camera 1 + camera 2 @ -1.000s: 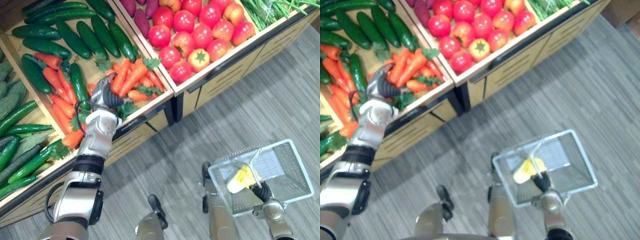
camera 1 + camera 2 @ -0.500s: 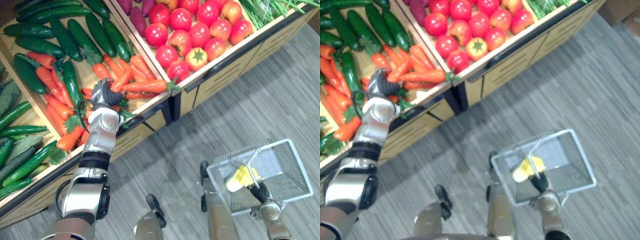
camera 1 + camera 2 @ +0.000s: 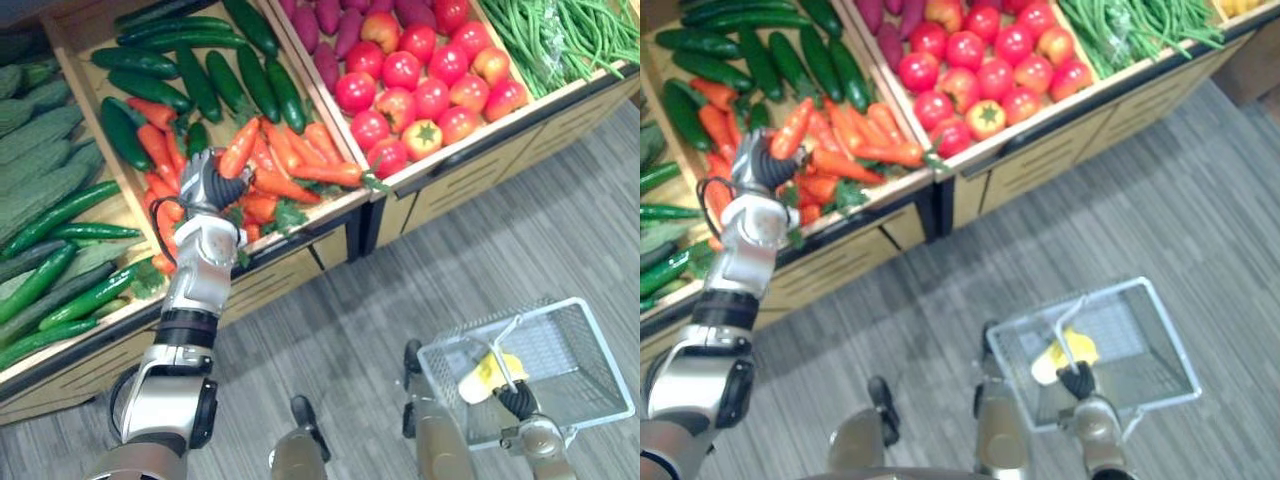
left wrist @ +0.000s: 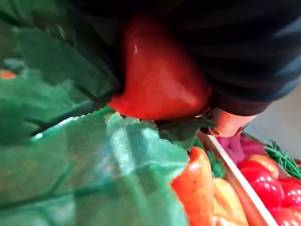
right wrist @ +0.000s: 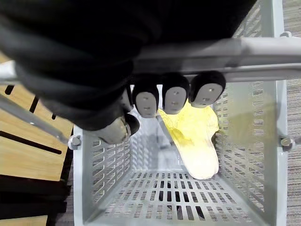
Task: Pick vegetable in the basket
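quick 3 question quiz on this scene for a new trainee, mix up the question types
1. True or false: the left hand is shut on a carrot above the carrot bin.
2. What lies in the basket? A) a tomato B) a pale yellow item C) nothing
3. Fill in: the right hand has its fingers curled round the basket's ____.

Key: 1 true; 2 B; 3 handle
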### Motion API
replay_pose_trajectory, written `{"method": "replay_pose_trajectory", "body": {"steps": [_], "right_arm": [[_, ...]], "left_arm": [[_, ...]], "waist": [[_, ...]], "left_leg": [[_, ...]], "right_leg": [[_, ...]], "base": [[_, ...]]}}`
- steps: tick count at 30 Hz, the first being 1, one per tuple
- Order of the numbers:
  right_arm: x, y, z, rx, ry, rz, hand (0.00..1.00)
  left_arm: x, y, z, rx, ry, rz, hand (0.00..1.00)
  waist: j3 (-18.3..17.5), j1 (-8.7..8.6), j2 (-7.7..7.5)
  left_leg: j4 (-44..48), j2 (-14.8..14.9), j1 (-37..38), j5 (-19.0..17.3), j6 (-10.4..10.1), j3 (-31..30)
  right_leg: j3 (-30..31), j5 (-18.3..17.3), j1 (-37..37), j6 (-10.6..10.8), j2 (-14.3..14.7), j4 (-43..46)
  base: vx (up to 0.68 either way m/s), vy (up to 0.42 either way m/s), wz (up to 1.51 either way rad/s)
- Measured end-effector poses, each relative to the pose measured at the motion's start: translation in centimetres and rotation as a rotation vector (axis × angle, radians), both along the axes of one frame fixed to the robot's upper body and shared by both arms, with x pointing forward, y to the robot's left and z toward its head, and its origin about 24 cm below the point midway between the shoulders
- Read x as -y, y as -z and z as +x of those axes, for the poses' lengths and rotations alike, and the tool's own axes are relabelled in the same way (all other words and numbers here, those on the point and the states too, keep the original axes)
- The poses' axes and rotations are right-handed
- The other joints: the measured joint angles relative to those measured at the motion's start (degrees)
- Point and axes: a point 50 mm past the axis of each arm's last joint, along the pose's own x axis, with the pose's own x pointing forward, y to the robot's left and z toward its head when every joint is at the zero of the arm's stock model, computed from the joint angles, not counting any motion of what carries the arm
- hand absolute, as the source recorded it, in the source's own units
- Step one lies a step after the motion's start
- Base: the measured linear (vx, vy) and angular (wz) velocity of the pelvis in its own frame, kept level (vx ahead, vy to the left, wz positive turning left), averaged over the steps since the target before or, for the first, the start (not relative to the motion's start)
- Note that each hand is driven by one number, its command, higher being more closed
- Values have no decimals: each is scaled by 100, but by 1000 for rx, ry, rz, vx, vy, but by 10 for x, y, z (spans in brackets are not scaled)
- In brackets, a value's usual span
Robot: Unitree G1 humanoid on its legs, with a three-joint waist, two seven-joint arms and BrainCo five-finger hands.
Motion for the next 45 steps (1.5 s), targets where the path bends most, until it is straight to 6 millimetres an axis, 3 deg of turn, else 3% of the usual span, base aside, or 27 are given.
{"method": "replay_pose_trajectory", "body": {"steps": [9, 14, 21, 29, 33, 40, 45], "right_arm": [[-1, 2, 5, -29, -23, -14, 100], [12, -5, 11, -29, -43, -50, 100], [42, -44, 46, 48, -140, -229, 100], [67, -87, 77, 89, -237, -411, 100], [61, -104, 89, 128, -318, -485, 100], [34, -126, 105, 206, -514, -570, 100], [6, -134, 111, 251, -677, -621, 100]], "left_arm": [[-9, -29, -26, 126, -5, 166, 100], [-3, -17, -46, 128, 54, 258, 100], [10, -13, -66, 147, 161, 375, 100], [27, -5, -69, 130, 277, 418, 100], [35, 1, -68, 102, 321, 434, 100], [59, 13, -70, 78, 443, 463, 100], [98, 20, -83, 97, 635, 489, 100]], "waist": [[-174, 54, -142], [-524, 86, -153], [-809, 158, -145], [-910, 149, -144], [-923, 142, -129], [-1030, 140, -122], [-1184, 147, -109]], "left_leg": [[-4, -15, 9, 38, 14, -208], [-11, -28, 19, 39, 16, -333], [-53, -62, 127, 46, 28, -367], [-228, -148, 317, 135, 28, -266], [-273, -192, 426, 134, 29, -156], [-304, -193, 612, 125, 23, 115], [-304, -178, 757, 88, 2, 318]], "right_leg": [[-189, 0, 189, 0, -30, -51], [-268, 0, 303, 0, -43, -125], [-276, 1, 479, 2, -76, -208], [-149, 28, 481, 29, -103, -207], [-2, 67, 477, 19, -117, -207], [223, 105, 482, 23, -79, -208], [402, 119, 490, 37, -36, -207]], "base": [[1, 0, 12], [9, 3, 11], [-10, 1, 4], [12, 5, -7], [10, 7, -16], [-20, -10, -16], [-15, -20, -18]]}}
